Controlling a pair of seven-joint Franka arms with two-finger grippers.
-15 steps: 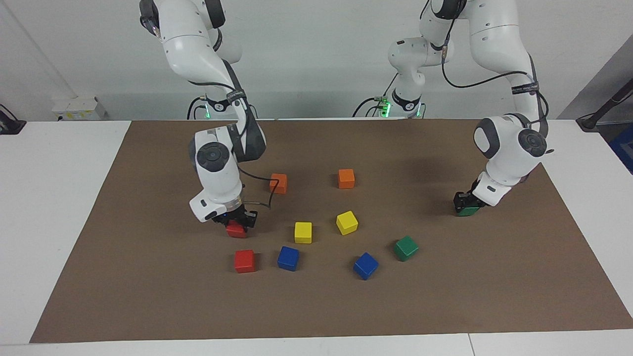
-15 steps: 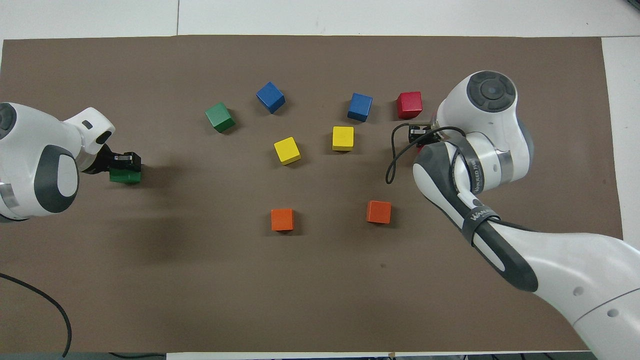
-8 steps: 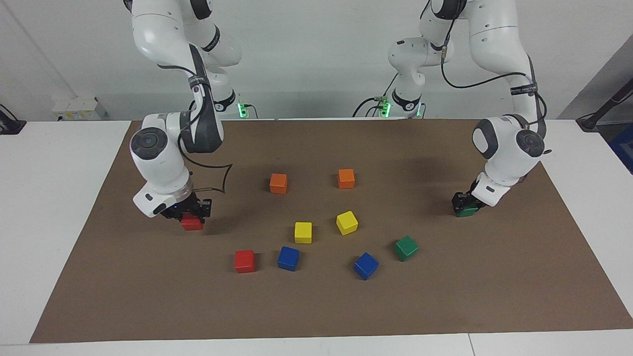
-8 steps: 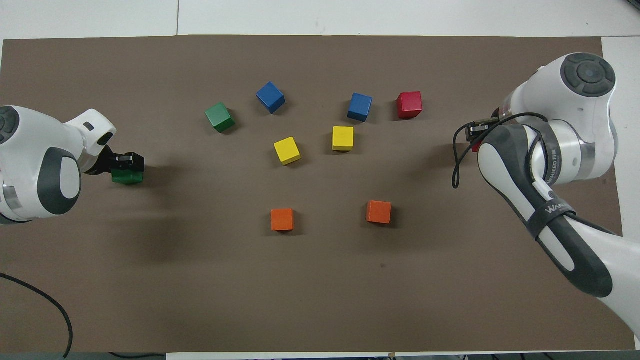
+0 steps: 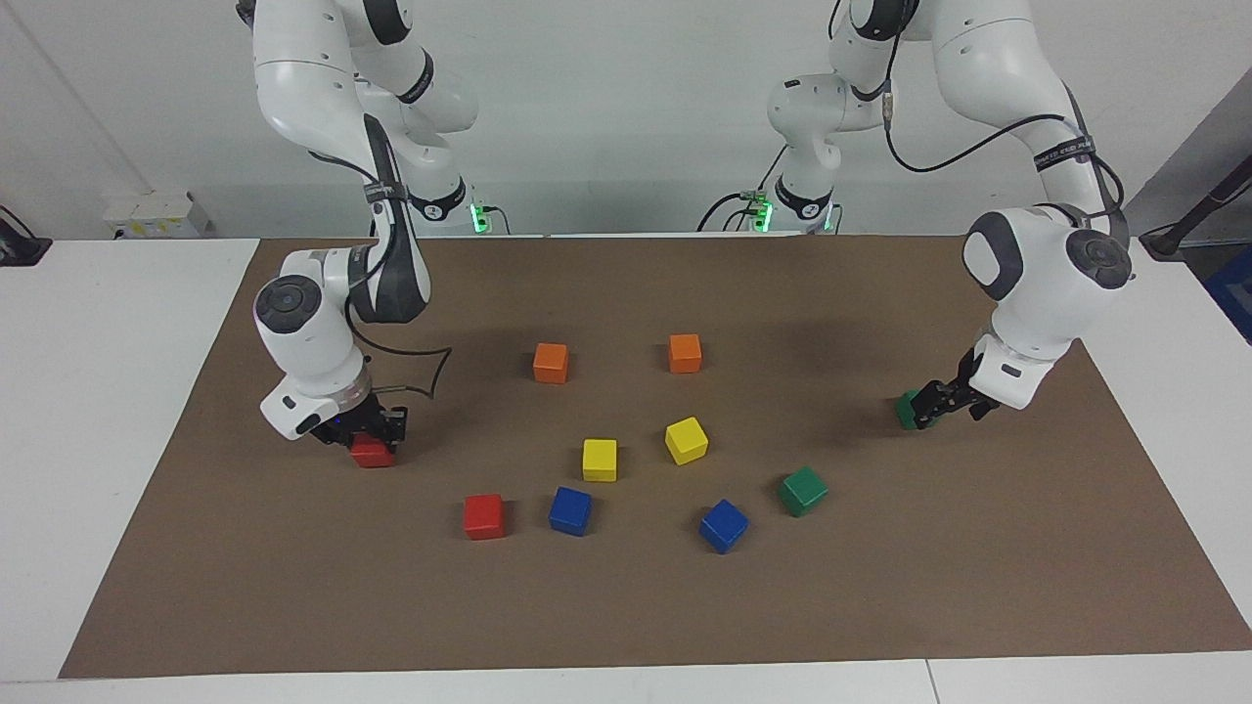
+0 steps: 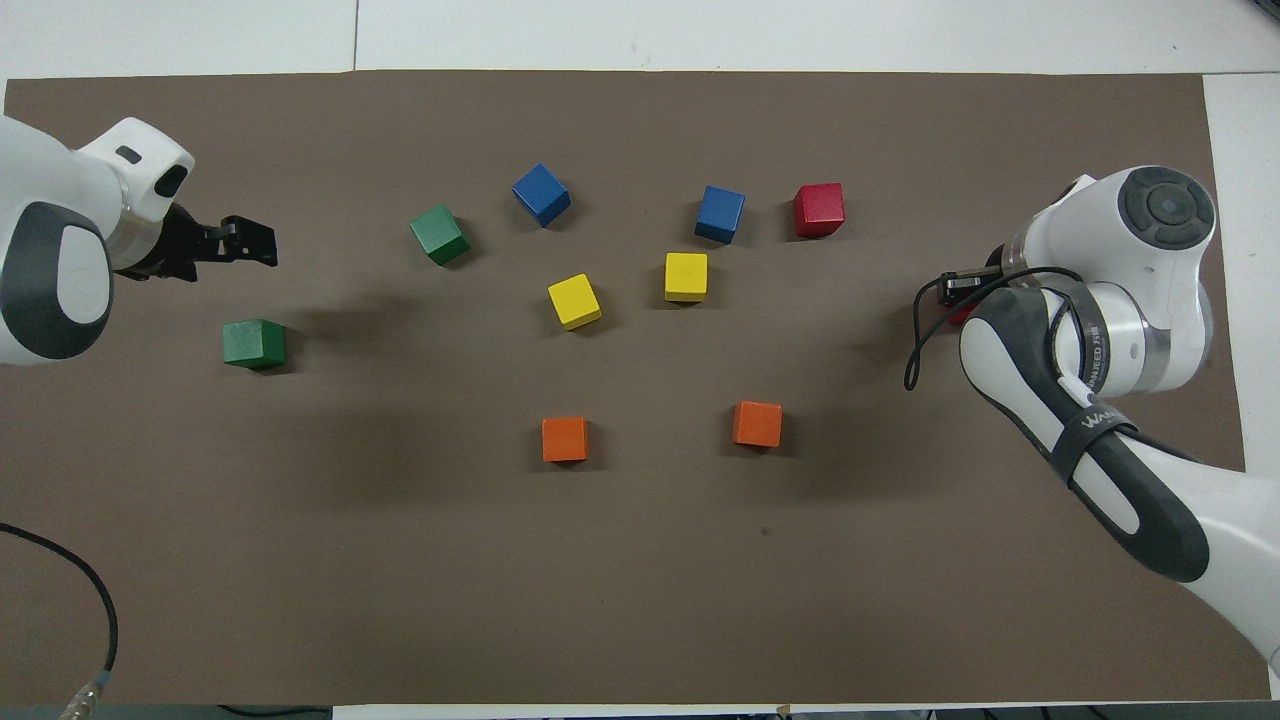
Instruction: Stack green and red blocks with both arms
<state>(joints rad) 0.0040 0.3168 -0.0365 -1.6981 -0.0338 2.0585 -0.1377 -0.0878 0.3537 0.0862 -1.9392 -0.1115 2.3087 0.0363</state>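
Toward your left arm's end, the left gripper point(image 5: 947, 400) hangs open above a green block point(image 6: 253, 343); your right gripper point(image 5: 369, 433) clamps a red block point(image 5: 373, 453).

We see open bench point(image 6: 640, 580) at our six o'clock; scattered cubes point(image 6: 686, 276) crowd twelve o'clock.

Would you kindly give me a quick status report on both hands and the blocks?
Left hand open, raised off released dark green cube. Right hand shut on bright red cube, low at mat. Second green cube and second red cube unstacked. Nothing obstructing.
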